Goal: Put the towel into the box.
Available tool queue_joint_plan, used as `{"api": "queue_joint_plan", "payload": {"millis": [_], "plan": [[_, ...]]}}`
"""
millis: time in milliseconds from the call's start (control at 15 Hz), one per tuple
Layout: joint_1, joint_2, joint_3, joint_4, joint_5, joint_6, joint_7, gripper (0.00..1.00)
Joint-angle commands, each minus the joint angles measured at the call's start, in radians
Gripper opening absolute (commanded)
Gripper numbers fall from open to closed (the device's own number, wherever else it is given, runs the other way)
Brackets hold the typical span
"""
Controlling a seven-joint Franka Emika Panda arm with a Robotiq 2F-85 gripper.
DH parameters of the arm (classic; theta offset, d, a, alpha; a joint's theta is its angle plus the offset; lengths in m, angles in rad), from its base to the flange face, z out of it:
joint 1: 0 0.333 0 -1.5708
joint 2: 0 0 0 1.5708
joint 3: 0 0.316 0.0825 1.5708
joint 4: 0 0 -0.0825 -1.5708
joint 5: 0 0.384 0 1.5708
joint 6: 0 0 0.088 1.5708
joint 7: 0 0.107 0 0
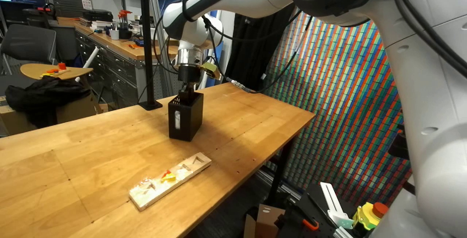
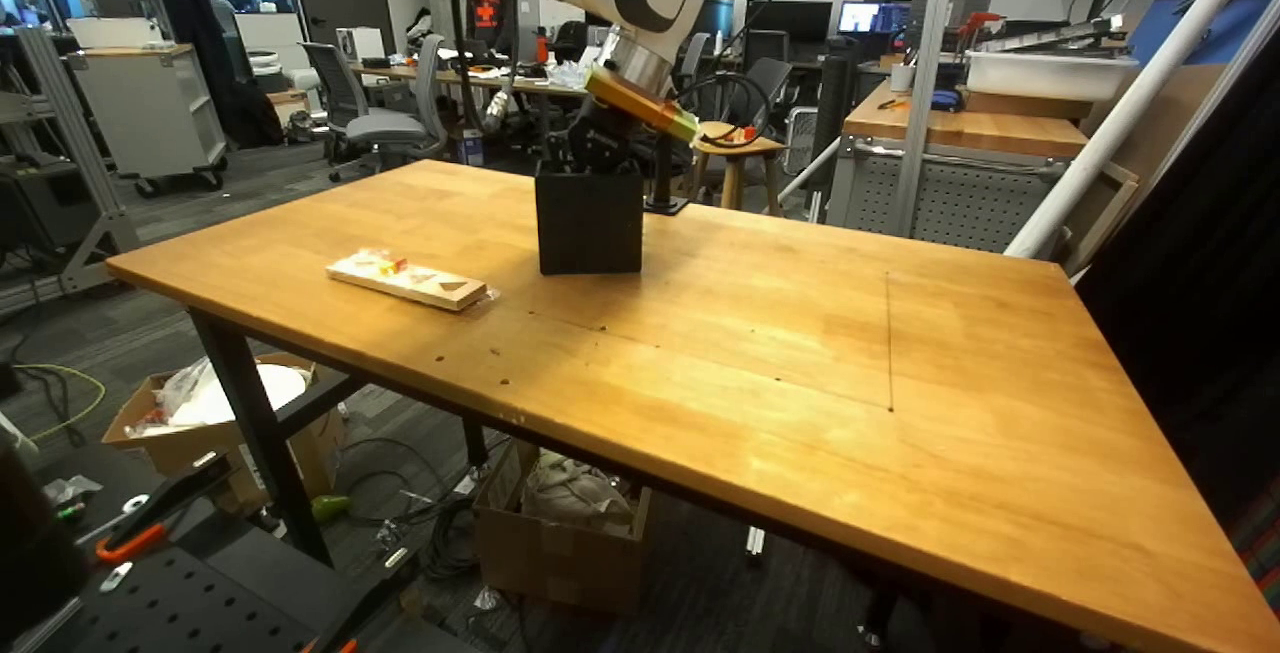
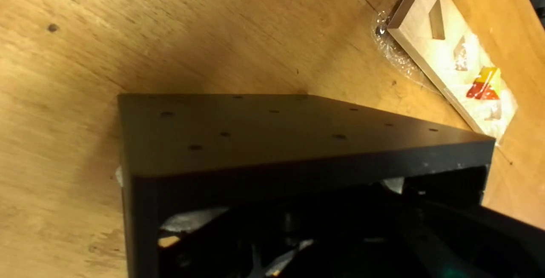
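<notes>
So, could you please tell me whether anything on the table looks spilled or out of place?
Nothing stands out: the box is upright with the gripper down inside it, pale towel shows through its slot, and the wooden board lies flat.

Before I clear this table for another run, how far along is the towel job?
Looks done: the towel seems to be in the box, its off-white showing through the side slot and inside the open top. Under way: the shut hand sits down in that opening; whether it grips any cloth is hidden. Left, probably: let go if it is gripping, then lift clear.
</notes>
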Motion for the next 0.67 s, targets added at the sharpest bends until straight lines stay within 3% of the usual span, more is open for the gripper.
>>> {"api": "queue_joint_plan", "payload": {"millis": [0,600], "plan": [[-0.014,0.041,0.009,0.055,0.022,-0.037,-0.039,0.03],[-0.012,0.022,-0.007,0.084,-0.001,-0.058,-0.048,0.03]]}}
